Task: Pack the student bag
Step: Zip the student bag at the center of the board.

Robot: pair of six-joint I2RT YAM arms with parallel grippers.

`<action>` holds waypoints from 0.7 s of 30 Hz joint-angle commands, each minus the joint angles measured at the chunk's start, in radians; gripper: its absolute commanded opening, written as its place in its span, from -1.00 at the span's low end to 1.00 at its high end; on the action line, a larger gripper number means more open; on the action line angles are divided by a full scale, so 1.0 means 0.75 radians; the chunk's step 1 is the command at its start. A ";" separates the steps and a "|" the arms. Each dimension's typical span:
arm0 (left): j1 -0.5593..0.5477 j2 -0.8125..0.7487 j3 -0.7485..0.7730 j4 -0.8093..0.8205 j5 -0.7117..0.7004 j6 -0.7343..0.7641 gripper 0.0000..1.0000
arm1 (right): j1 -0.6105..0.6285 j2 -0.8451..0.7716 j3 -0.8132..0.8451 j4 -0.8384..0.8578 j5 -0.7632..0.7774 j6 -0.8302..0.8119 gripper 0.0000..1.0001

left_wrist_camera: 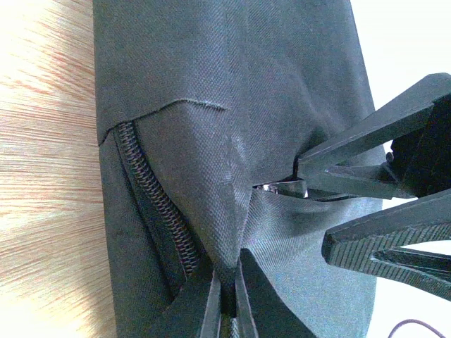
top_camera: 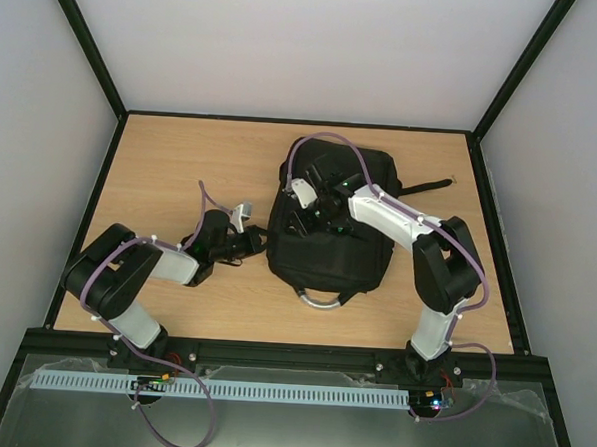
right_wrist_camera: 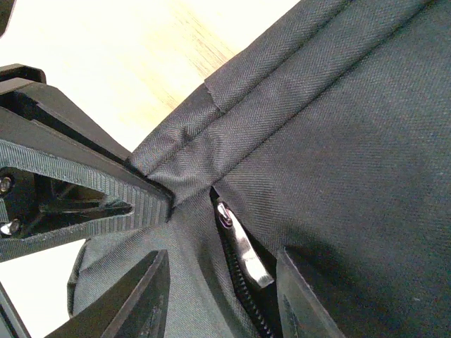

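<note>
The black student bag [top_camera: 330, 225] lies flat on the middle of the table, its grey loop handle [top_camera: 319, 301] toward me. My left gripper [top_camera: 261, 244] is at the bag's left edge, shut on a fold of its fabric [left_wrist_camera: 227, 296], beside a run of zipper teeth [left_wrist_camera: 158, 204]. My right gripper [top_camera: 314, 209] is over the bag's left half, open. Its fingers [right_wrist_camera: 144, 299] straddle a metal zipper pull [right_wrist_camera: 243, 246] without touching it. The pull also shows in the left wrist view [left_wrist_camera: 282, 186], by the right gripper's fingertips [left_wrist_camera: 303, 167]. The bag's inside is hidden.
The wooden table [top_camera: 171, 167] is bordered by a black frame [top_camera: 282, 345] and white walls. A black strap [top_camera: 426, 186] trails from the bag's right side toward the right edge. The left gripper's ribbed finger [right_wrist_camera: 84, 186] sits close to my right fingers.
</note>
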 commanded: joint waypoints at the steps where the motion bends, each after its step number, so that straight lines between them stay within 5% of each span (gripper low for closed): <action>1: -0.005 -0.044 -0.005 0.042 -0.013 0.043 -0.95 | -0.007 0.045 0.049 -0.086 -0.060 0.051 -0.19; 6: -0.015 -0.039 -0.001 0.036 -0.022 0.051 -0.95 | -0.026 0.068 0.052 -0.081 -0.100 0.081 -0.27; 16: -0.054 0.019 -0.016 0.055 -0.040 0.062 -0.95 | -0.049 0.041 0.013 -0.026 -0.178 0.079 -0.89; 21: -0.128 0.024 -0.048 0.081 -0.058 0.052 -0.95 | -0.049 0.019 -0.032 -0.012 -0.223 0.061 -0.98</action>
